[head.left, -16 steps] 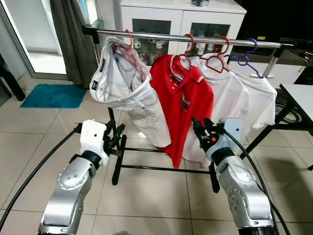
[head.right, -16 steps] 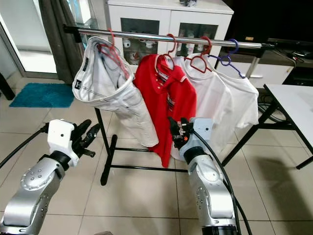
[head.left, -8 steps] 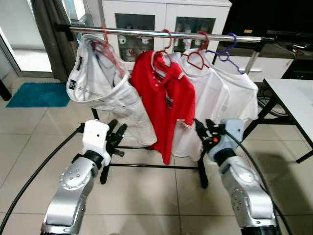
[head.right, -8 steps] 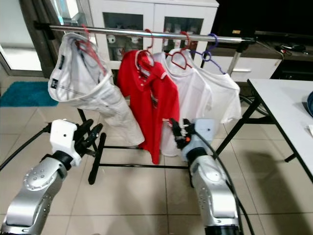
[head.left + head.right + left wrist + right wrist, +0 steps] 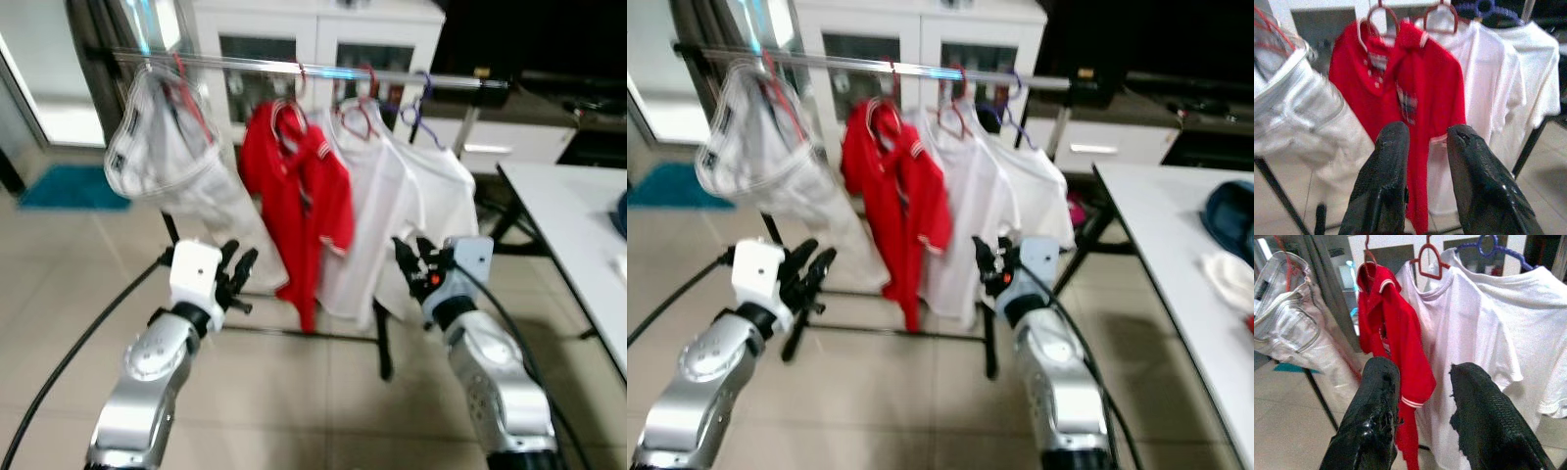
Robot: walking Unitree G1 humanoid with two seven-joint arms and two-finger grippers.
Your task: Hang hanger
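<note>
Both the left gripper [image 5: 235, 277] and right gripper [image 5: 415, 264] are held spread and empty before the rail [image 5: 323, 70], where four hangers, including the purple hanger [image 5: 1492, 246], are already hung with garments.

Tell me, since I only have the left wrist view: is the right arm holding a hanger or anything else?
Observer: No. The right gripper is raised in front of the white shirt, jaws open, with nothing between them.
Operator: What are the clothes hanging from?
Observer: A metal rail on a black stand, with the hanger hooks over it.
Operator: Anything off to the robot's right?
Observer: A white table stands to the right of the rack, with a blue thing on it.
</note>
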